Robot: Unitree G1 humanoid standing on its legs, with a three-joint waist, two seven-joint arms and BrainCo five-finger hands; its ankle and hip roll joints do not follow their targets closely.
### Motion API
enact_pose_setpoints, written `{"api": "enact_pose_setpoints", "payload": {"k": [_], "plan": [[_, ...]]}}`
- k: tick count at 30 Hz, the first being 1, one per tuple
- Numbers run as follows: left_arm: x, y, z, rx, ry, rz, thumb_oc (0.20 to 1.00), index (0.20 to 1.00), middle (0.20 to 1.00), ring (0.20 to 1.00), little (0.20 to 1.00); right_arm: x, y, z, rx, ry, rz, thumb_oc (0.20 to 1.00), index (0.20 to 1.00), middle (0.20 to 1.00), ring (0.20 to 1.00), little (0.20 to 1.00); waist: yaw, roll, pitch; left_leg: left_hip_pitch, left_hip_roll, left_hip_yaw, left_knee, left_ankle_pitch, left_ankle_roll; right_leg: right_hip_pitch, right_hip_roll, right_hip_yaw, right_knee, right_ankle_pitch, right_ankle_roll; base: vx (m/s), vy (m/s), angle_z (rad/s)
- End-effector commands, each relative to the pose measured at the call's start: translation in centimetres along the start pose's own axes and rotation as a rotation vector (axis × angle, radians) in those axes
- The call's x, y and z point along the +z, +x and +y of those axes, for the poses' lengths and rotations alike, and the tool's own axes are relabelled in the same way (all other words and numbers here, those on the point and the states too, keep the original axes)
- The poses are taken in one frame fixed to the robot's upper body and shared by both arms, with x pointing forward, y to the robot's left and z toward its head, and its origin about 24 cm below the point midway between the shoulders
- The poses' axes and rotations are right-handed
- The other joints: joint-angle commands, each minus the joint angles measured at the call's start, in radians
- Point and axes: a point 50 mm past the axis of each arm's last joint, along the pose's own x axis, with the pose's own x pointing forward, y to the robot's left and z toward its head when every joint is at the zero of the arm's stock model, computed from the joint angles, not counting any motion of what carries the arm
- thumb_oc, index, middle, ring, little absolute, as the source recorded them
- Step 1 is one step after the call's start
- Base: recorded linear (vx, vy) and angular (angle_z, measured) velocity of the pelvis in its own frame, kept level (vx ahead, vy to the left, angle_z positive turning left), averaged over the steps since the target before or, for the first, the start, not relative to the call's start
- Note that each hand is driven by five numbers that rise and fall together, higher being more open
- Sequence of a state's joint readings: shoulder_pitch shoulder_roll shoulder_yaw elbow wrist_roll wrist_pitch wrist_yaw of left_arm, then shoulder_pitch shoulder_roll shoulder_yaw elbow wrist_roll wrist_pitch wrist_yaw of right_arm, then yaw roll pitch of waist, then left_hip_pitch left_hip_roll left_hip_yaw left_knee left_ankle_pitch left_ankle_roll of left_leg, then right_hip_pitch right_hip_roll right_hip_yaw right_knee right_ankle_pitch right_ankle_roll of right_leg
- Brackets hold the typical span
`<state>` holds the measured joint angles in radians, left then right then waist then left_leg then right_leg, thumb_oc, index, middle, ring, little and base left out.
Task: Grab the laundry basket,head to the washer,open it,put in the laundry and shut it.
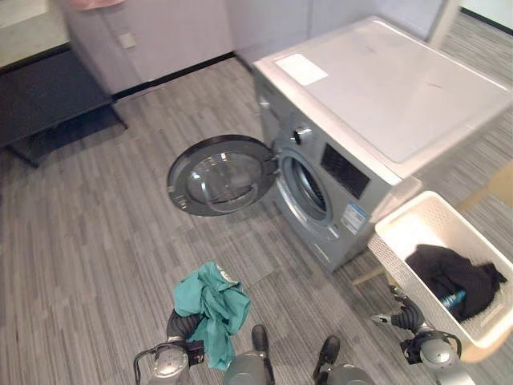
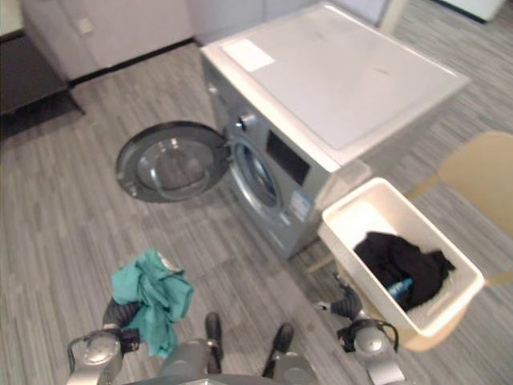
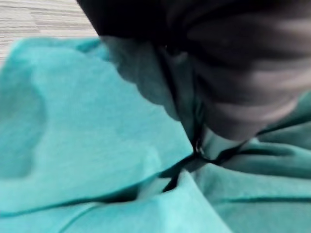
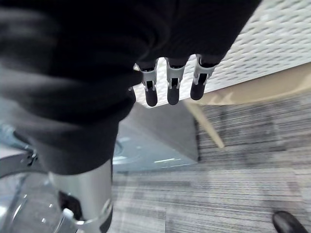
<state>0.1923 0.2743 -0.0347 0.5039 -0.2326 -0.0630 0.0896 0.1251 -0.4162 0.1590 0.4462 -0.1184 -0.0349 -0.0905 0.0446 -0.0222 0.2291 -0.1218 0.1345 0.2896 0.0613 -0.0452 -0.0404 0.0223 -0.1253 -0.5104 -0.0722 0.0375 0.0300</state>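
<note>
The grey washer stands ahead with its round door swung wide open to the left and the drum opening exposed. My left hand holds a bunched teal garment low over the floor, short of the door; the cloth gathers in folds under the hand's dark cover. A white laundry basket sits to the right of the washer on a wooden chair, with dark laundry inside. My right hand hangs open beside the basket's near wall, its fingers relaxed and empty.
A wooden chair carries the basket, and one of its legs slants to the floor. At the far left a dark low bench stands against the wall. A plain pale panelled wall stands behind the washer.
</note>
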Motion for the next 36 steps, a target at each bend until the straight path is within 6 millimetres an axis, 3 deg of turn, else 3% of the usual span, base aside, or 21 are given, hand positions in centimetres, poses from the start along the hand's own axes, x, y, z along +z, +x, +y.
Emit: {"api": "enact_pose_setpoints", "payload": {"k": [1, 5, 6, 7, 9, 10, 11, 12, 13, 14, 16, 20, 24, 27, 28, 29, 30, 32, 34, 36], "plan": [[4.0, 0.8, 1.2, 0.026, 0.045, -0.161, 0.2, 0.2, 0.2, 0.2, 0.2, 1.3, 0.5, -0.8, -0.048, -0.034, -0.057, 1.0, 1.0, 1.0, 1.0, 1.0, -0.004, -0.025, -0.046, -0.018, 0.06, 0.1, -0.056, 0.097, -0.044, 0.042, -0.048, 0.012, 0.075, -0.143, 0.087, 0.18, 0.312, 1.59], [4.2, 0.8, 0.7, -0.009, 0.082, -0.172, 0.2, 0.2, 0.2, 0.2, 0.2, 1.6, 0.6, -0.3, -0.037, -0.031, -0.066, 1.0, 1.0, 1.0, 1.0, 1.0, -0.01, -0.023, -0.066, -0.021, 0.033, 0.091, -0.047, 0.095, -0.037, 0.078, -0.08, -0.012, 0.085, -0.144, 0.103, 0.26, 0.282, 0.87], [4.4, 0.8, 0.8, -0.011, 0.098, -0.179, 0.2, 0.2, 0.2, 0.2, 0.2, 2.0, 0.8, 0.2, -0.017, -0.037, -0.08, 1.0, 1.0, 1.0, 1.0, 1.0, -0.001, -0.035, -0.063, -0.028, 0.001, 0.067, -0.017, 0.058, -0.014, 0.077, -0.114, 0.005, 0.132, -0.145, 0.105, 0.19, 0.218, 0.22], [4.4, 0.8, 0.8, -0.01, 0.099, -0.18, 0.2, 0.2, 0.2, 0.2, 0.2, 2.1, 0.8, 0.2, -0.017, -0.036, -0.08, 1.0, 1.0, 1.0, 1.0, 1.0, -0.001, -0.038, -0.063, -0.03, -0.001, 0.068, -0.012, 0.052, -0.011, 0.073, -0.119, 0.008, 0.139, -0.148, 0.108, 0.25, 0.299, 0.17], [5.2, 0.9, 1.2, -0.004, 0.131, -0.204, 0.2, 0.2, 0.2, 0.2, 0.2, 2.9, 1.1, 0.7, -0.003, -0.05, -0.106, 1.0, 1.0, 1.0, 1.0, 1.0, 0.011, -0.05, -0.046, -0.03, -0.03, 0.053, 0.024, 0.007, 0.016, 0.046, -0.164, 0.035, 0.24, -0.129, 0.112, 0.19, 0.272, 0.11], [6.2, 1.2, 1.7, 0.017, 0.166, -0.233, 0.2, 0.2, 0.2, 0.2, 0.2, 3.9, 1.4, 1.3, 0.01, -0.049, -0.137, 1.0, 1.0, 1.0, 1.0, 1.0, 0.008, -0.058, -0.018, -0.018, -0.056, 0.039, 0.039, -0.025, 0.044, -0.038, -0.19, 0.107, 0.381, -0.088, 0.12, 0.17, 0.272, 0.04], [6.2, 1.2, 1.7, 0.019, 0.166, -0.235, 0.2, 0.2, 0.2, 0.2, 0.2, 3.9, 1.4, 1.3, 0.009, -0.048, -0.139, 1.0, 1.0, 1.0, 1.0, 1.0, 0.01, -0.06, -0.017, -0.019, -0.058, 0.042, 0.04, -0.028, 0.045, -0.042, -0.193, 0.111, 0.387, -0.089, 0.122, 0.16, 0.248, 0.03], [6.5, 1.3, 1.7, 0.02, 0.175, -0.243, 0.2, 0.2, 0.2, 0.2, 0.2, 4.3, 1.4, 1.4, 0.012, -0.041, -0.151, 1.0, 1.0, 1.0, 1.0, 1.0, 0.0, -0.056, -0.007, -0.002, -0.066, 0.029, 0.03, -0.033, 0.052, -0.082, -0.171, 0.151, 0.435, -0.09, 0.117, 0.19, 0.194, 0.22], [7.1, 1.5, 1.2, 0.008, 0.179, -0.267, 0.2, 0.2, 0.2, 0.2, 0.2, 4.8, 1.4, 1.4, 0.011, -0.044, -0.175, 1.0, 1.0, 1.0, 1.0, 1.0, -0.023, -0.048, 0.016, 0.039, -0.083, 0.01, 0.003, -0.043, 0.062, -0.181, -0.1, 0.249, 0.497, -0.116, 0.106, 0.19, 0.188, 0.27], [7.1, 1.5, 1.2, 0.008, 0.179, -0.267, 0.2, 0.2, 0.2, 0.2, 0.2, 4.8, 1.4, 1.4, 0.011, -0.044, -0.175, 1.0, 1.0, 1.0, 1.0, 1.0, -0.023, -0.048, 0.016, 0.039, -0.083, 0.011, 0.002, -0.043, 0.062, -0.181, -0.1, 0.249, 0.497, -0.116, 0.106, 0.2, 0.15, 0.2], [7.2, 1.6, 0.4, -0.014, 0.181, -0.272, 0.2, 0.2, 0.2, 0.2, 0.2, 4.9, 1.4, 1.7, 0.023, -0.031, -0.177, 1.0, 1.0, 1.0, 1.0, 1.0, -0.045, -0.038, 0.03, 0.098, -0.102, -0.012, -0.027, -0.06, 0.069, -0.224, -0.041, 0.264, 0.413, -0.135, 0.092, 0.26, 0.062, 0.26], [7.5, 1.8, -0.5, -0.049, 0.205, -0.281, 0.2, 0.2, 0.2, 0.2, 0.2, 4.5, 1.4, 1.7, 0.024, -0.03, -0.162, 1.0, 1.0, 1.0, 1.0, 1.0, -0.068, -0.045, 0.037, 0.121, -0.127, -0.043, -0.03, -0.064, 0.076, -0.274, -0.001, 0.282, 0.31, -0.078, 0.098, 0.17, -0.043, 0.42], [7.6, 1.5, -2.6, -0.163, 0.285, -0.312, 0.2, 0.2, 0.2, 0.2, 0.2, 3.2, 0.9, 1.7, 0.033, -0.038, -0.125, 1.0, 1.0, 1.0, 1.0, 1.0, -0.108, -0.061, 0.015, 0.155, -0.159, -0.1, 0.023, -0.13, 0.073, -0.245, 0.046, 0.366, 0.204, -0.048, 0.097, 0.27, -0.134, 0.55], [7.4, 1.2, -3.4, -0.219, 0.319, -0.31, 0.2, 0.2, 0.2, 0.2, 0.2, 2.5, 0.7, 1.5, 0.041, -0.048, -0.107, 1.0, 1.0, 1.0, 1.0, 1.0, -0.125, -0.06, -0.013, 0.145, -0.129, -0.08, 0.11, -0.161, 0.043, -0.211, 0.06, 0.384, 0.192, -0.058, 0.079, 0.21, -0.163, 0.62], [7.1, 0.9, -4.1, -0.259, 0.348, -0.308, 0.2, 0.2, 0.2, 0.2, 0.2, 2.3, 0.6, 1.0, 0.036, -0.067, -0.108, 1.0, 1.0, 1.0, 1.0, 1.0, -0.132, -0.059, -0.009, 0.109, -0.075, -0.049, 0.267, -0.15, 0.025, -0.164, 0.069, 0.382, 0.188, -0.079, 0.055, 0.12, -0.094, 0.31], [7.1, 0.9, -4.1, -0.259, 0.348, -0.308, 0.2, 0.2, 0.2, 0.2, 0.2, 2.3, 0.6, 1.0, 0.036, -0.068, -0.108, 1.0, 1.0, 1.0, 1.0, 1.0, -0.132, -0.059, -0.009, 0.108, -0.075, -0.049, 0.267, -0.15, 0.025, -0.164, 0.069, 0.382, 0.188, -0.079, 0.055, 0.2, -0.176, -0.04], [7.0, 0.9, -4.7, -0.279, 0.355, -0.308, 0.2, 0.2, 0.2, 0.2, 0.2, 2.3, 0.6, 0.4, 0.023, -0.091, -0.112, 1.0, 1.0, 1.0, 1.0, 1.0, -0.127, -0.058, 0.002, 0.063, -0.044, -0.055, 0.369, -0.096, 0.011, -0.134, 0.089, 0.389, 0.192, -0.103, 0.028, 0.11, -0.1, -0.33], [7.2, 1.0, -5.3, -0.292, 0.364, -0.317, 0.2, 0.2, 0.2, 0.2, 0.2, 2.5, 0.6, 0.0, 0.016, -0.096, -0.12, 1.0, 1.0, 1.0, 1.0, 1.0, -0.124, -0.063, 0.006, 0.013, -0.045, -0.074, 0.374, -0.089, 0.017, -0.117, 0.09, 0.399, 0.188, -0.117, 0.019, 0.13, -0.07, -0.49], [7.3, 0.9, -5.6, -0.3, 0.363, -0.326, 0.2, 0.2, 0.2, 0.2, 0.2, 2.4, 0.5, -0.2, 0.007, -0.088, -0.119, 1.0, 1.0, 1.0, 1.0, 1.0, -0.123, -0.072, -0.003, -0.006, -0.058, -0.096, 0.3, -0.097, 0.024, -0.109, 0.087, 0.415, 0.174, -0.119, 0.025, 0.15, 0.007, -0.71], [7.2, 0.8, -5.7, -0.304, 0.365, -0.323, 0.2, 0.2, 0.2, 0.2, 0.2, 2.0, 0.4, -0.3, -0.002, -0.087, -0.107, 1.0, 1.0, 1.0, 1.0, 1.0, -0.12, -0.068, -0.005, -0.016, -0.068, -0.133, 0.223, -0.068, 0.014, -0.093, 0.097, 0.439, 0.166, -0.125, 0.028, 0.15, 0.04, -0.6]]}}
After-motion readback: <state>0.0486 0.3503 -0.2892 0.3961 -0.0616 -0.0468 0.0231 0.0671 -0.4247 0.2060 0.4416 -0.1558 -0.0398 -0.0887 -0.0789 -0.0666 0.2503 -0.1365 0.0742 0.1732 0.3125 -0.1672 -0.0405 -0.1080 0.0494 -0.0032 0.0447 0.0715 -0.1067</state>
